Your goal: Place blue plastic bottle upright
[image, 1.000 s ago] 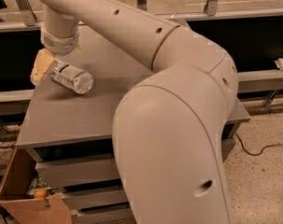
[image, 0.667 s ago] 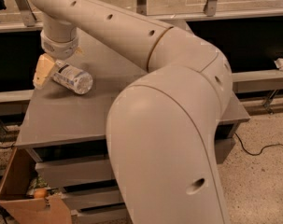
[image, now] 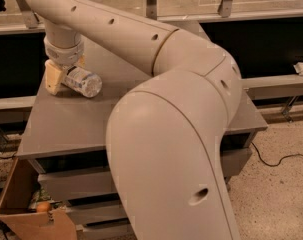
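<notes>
The blue plastic bottle (image: 84, 82) is clear with a white label and lies on its side at the back left of the grey table (image: 71, 124), its base pointing to the right front. My gripper (image: 61, 75) hangs from the arm's wrist right over the bottle's cap end. One tan finger (image: 53, 78) stands on the bottle's left and the other is mostly hidden behind the wrist. The fingers are closing on the bottle's neck end. The cap is hidden. My big beige arm (image: 181, 134) fills the middle of the view.
Grey drawers (image: 76, 184) sit under the table. An open cardboard box (image: 21, 204) with an orange fruit (image: 43, 207) stands on the floor at the lower left. A black cable (image: 278, 160) lies on the floor at the right. A low ledge (image: 276, 81) runs behind.
The gripper and the bottle have shifted a little to the right together. The arm's elbow has swung further across the view.
</notes>
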You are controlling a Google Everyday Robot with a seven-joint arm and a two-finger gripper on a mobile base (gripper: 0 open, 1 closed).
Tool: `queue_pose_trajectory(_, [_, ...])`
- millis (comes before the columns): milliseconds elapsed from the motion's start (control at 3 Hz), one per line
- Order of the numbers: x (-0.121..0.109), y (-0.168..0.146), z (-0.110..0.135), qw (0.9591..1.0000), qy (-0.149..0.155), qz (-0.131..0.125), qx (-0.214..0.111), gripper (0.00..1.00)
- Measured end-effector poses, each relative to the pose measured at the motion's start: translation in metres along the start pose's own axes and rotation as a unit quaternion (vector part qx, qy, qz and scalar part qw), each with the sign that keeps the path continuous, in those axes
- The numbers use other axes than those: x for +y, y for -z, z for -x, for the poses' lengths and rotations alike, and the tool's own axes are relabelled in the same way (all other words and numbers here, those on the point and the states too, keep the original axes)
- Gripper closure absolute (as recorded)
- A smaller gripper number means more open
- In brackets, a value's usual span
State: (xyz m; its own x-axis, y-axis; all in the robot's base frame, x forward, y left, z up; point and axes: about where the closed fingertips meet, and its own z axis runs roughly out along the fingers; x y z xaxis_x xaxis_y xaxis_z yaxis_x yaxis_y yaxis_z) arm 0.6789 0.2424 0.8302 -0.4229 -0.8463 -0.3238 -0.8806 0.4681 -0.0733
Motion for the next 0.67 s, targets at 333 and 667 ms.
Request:
queue_pose_trajectory(333, [-0.0027, 0.0040, 0.0009, 1.0000, -0.001, -0.002, -0.004, 0.64])
queue_pose_trajectory(667, [-0.0029, 0.0056, 0.0014, 1.0000, -0.001, -0.002, -0.004, 0.87])
